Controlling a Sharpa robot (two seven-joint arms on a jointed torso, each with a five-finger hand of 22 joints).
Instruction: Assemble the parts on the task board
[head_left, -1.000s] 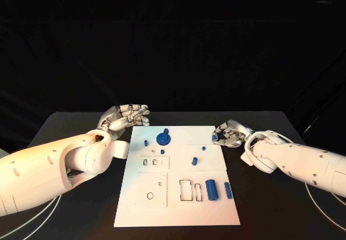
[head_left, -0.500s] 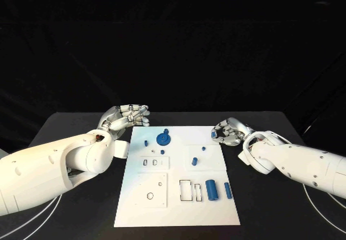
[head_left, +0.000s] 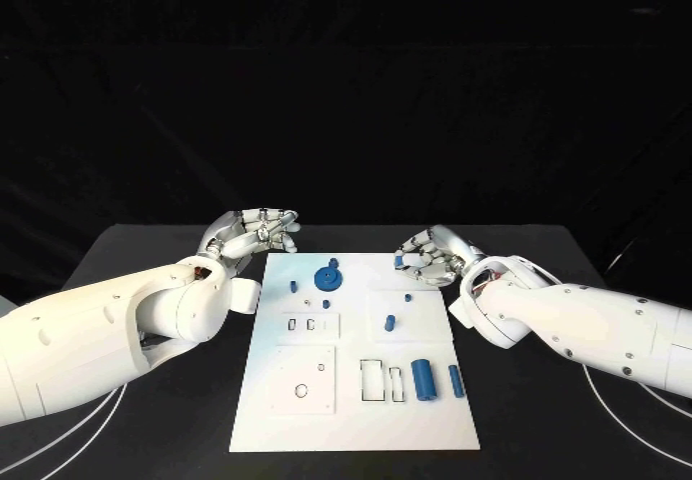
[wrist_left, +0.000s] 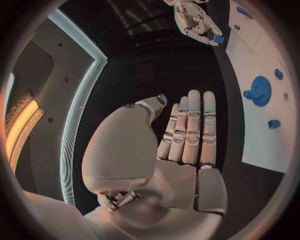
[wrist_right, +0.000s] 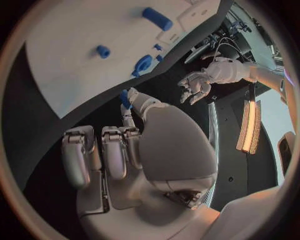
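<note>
The right hand (head_left: 427, 258) hovers over the far right corner of the task board (head_left: 355, 420). It pinches a small blue part (wrist_right: 125, 98) between thumb and a fingertip; the remaining fingers are loosely curled beside it. The left wrist view confirms the blue piece at the fingertips.

The left hand (head_left: 254, 232) hangs just off the board's far left corner, above the black table (head_left: 130, 260). Its fingers lie straight and close together, and it holds nothing.

On the board, inboard of the right hand and toward the left hand, lies the blue gear (head_left: 327, 274). Nearer the robot than the right hand stand a small blue peg (head_left: 389, 321) and, further back toward the body, two blue cylinders (head_left: 424, 379) beside the rectangular slots (head_left: 384, 381).

Step in hand, as judged: carry the pinched part to its seat on the board and insert it. Which seat it belongs to cannot be told from these views.

Procedure:
- Keep the pinch firm; the part is small and may rotate between the fingertips.
- Align the part's axis square to the board before descending.
- Lower slowly; release only once the part is seated.
- Keep the curled fingers clear of the gear and peg.
</note>
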